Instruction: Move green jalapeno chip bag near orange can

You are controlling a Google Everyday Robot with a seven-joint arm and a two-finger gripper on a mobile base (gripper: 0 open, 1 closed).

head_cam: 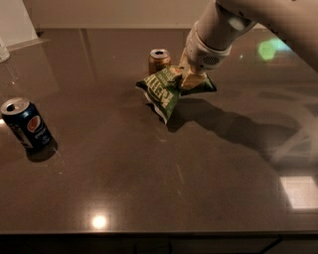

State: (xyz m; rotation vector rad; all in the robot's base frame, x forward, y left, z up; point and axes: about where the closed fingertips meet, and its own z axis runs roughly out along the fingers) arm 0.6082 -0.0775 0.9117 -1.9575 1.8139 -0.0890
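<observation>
- Dark blue Pepsi can (27, 124) stands at the left of the glossy dark desk (149, 198), a pale wall (124, 12) beyond
- orange can (159, 60) stands far centre
- green jalapeno chip bag (164, 94) just beside it, slightly nearer
- gripper (192, 78) right of the can, jaws opening at the bag

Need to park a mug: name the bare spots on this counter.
Bare: the wide front of the dark glossy counter, right of the dark blue Pepsi can. Crowded: back centre, where the hand is letting go of the crinkly green foil chip bag beside the small orange-brown can.
</observation>
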